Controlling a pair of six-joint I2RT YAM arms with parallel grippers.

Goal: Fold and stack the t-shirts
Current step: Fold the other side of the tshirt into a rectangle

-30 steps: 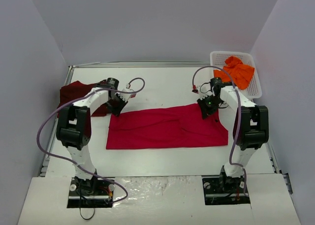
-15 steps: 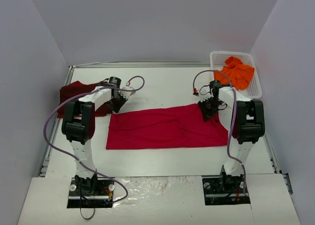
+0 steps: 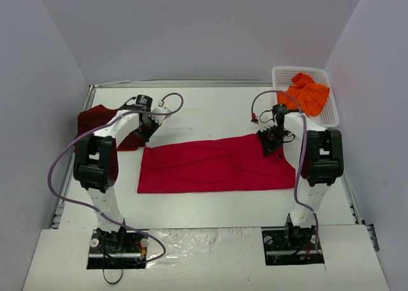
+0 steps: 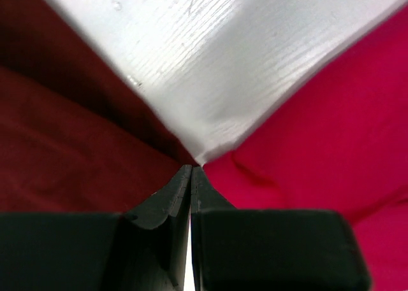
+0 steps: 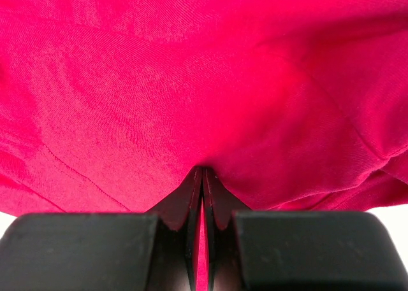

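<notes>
Currently the closed right claw (image 5: 202, 171) touches the red t-shirt (image 5: 191, 81).

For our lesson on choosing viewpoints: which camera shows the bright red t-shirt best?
Top external: the whole bright red t-shirt lies spread on the table. Left wrist shows only one edge; right wrist only a close-up patch.
</notes>
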